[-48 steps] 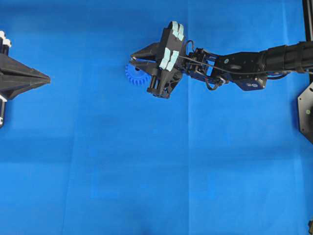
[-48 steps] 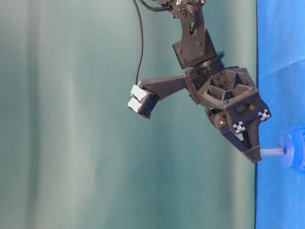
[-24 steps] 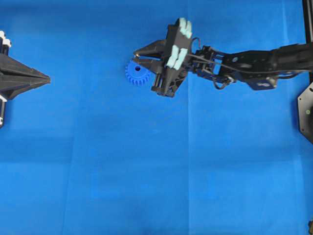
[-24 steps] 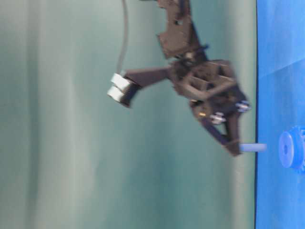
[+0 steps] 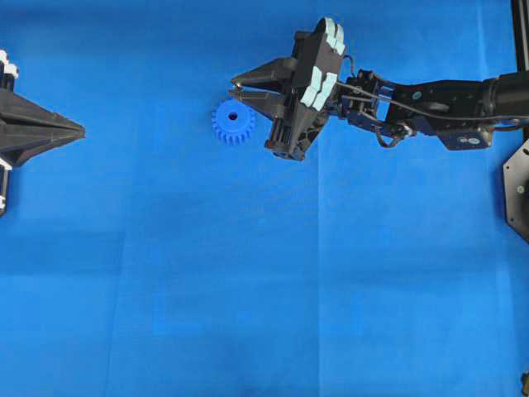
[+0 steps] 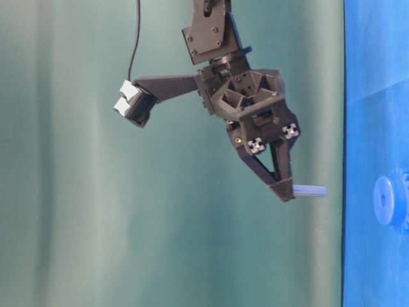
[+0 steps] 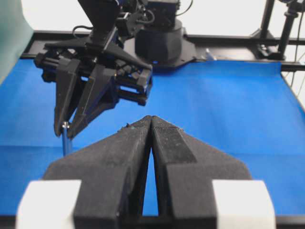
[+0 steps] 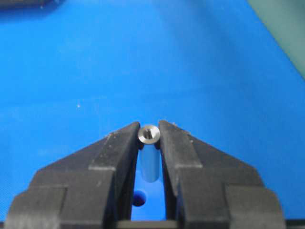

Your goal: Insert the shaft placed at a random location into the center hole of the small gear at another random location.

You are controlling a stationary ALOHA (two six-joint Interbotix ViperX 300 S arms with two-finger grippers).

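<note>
The small gear [image 5: 233, 123] lies flat on the blue mat, its center hole [image 5: 233, 117] facing up. My right gripper [image 5: 234, 86] hovers just beyond it, shut on the shaft [image 6: 310, 190], which points at the mat. A clear gap separates the shaft's free end from the gear's hub [image 6: 383, 201]. In the right wrist view the shaft [image 8: 149, 155] sits pinched between the fingertips of that gripper [image 8: 149, 129], and a dark round hole [image 8: 138, 198] shows below it. My left gripper [image 5: 78, 131] rests at the far left, shut and empty, as the left wrist view [image 7: 151, 118] also shows.
The blue mat [image 5: 264, 273] covers the table, with faint fold lines. A black arm mount [image 5: 517, 190] stands at the right edge. A green backdrop [image 6: 96, 192] fills the table-level view. A black arm base [image 7: 162, 43] sits at the mat's far end.
The right gripper has lifted the shaft off the gear's hub and drawn slightly away; a second ago its tip met the hub. The left gripper has not moved.
</note>
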